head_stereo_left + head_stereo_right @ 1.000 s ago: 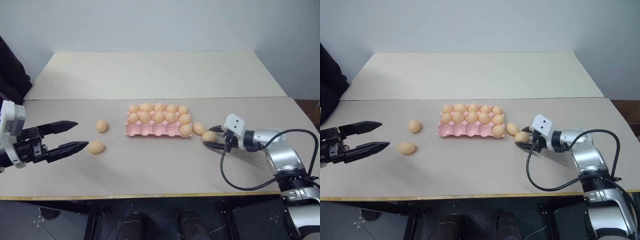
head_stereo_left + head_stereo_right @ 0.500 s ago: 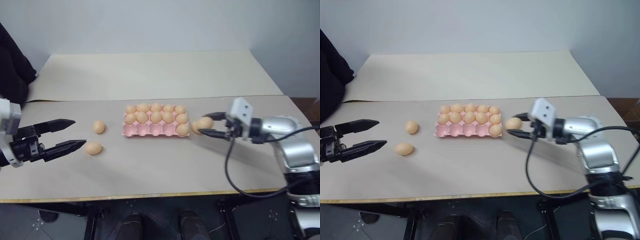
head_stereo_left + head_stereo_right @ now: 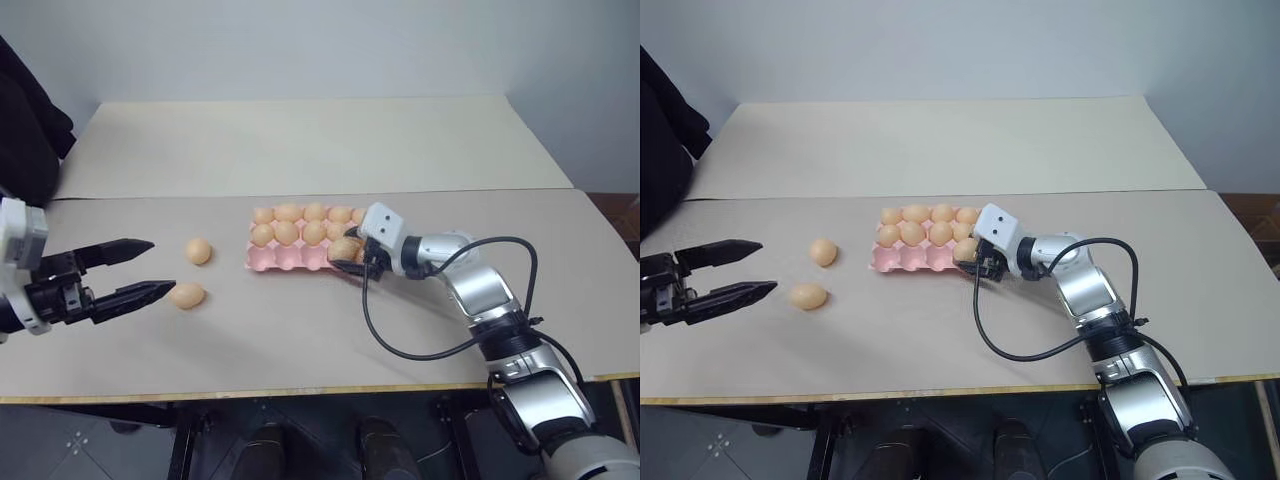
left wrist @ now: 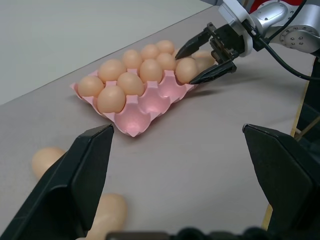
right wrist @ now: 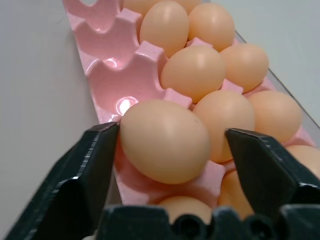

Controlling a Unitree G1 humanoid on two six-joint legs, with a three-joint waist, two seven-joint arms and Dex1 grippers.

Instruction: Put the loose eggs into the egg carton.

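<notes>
Beige table (image 3: 300,330) carries the carton (image 3: 290,258), its near row mostly bare. My right gripper (image 5: 170,150), fingers spread, brackets an egg (image 5: 165,141) over a near-row cup (one finger touching it, the other clear). My left gripper (image 3: 140,270) hangs open and empty beside two loose eggs (image 3: 188,295).

Looking like a lab or test room. Two plain beige desks (image 3: 300,150) standing against a bare pale wall (image 3: 300,45). Cables trailing off the robot arm (image 3: 480,290).
</notes>
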